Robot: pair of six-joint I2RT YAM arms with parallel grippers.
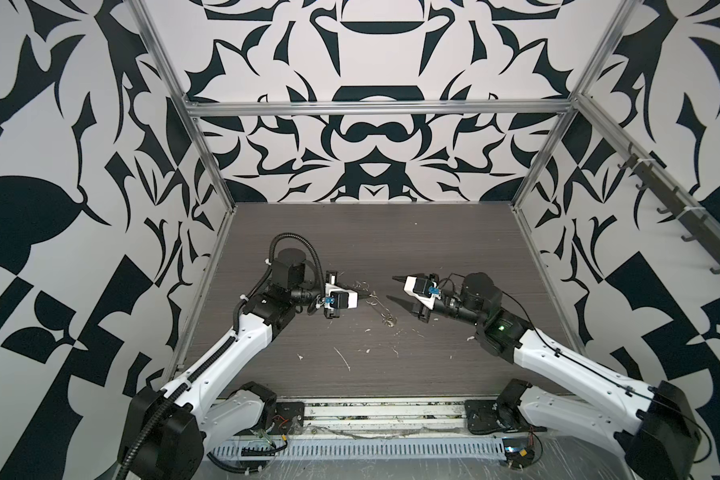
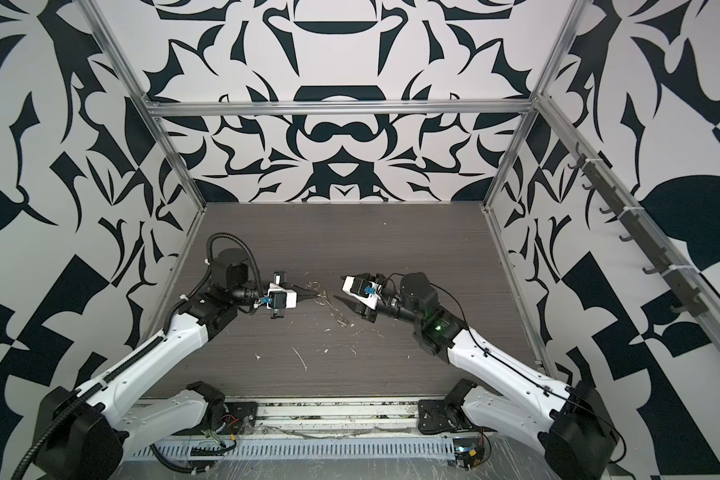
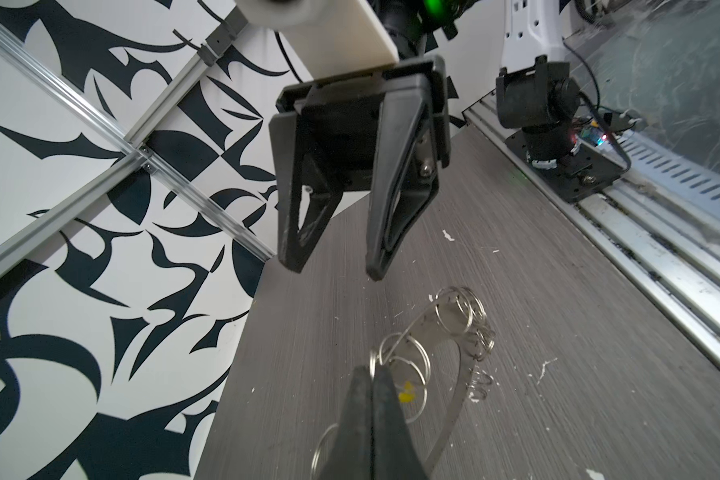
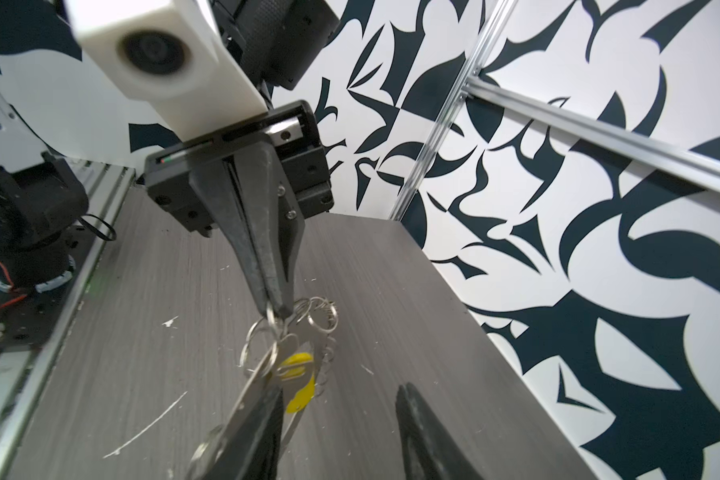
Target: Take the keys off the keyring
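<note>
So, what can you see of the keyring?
The keyring is a flat grey metal ring with a wide hole, its rim hung with silver wire split rings and one yellow-headed key. It is tilted: the shut left gripper pinches a split ring at its raised side; the low side hangs in the air above the table.

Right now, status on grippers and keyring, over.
Left gripper shut on a keyring loop. Right gripper open, empty. Yellow key not yet off. Only white scraps on table.
</note>
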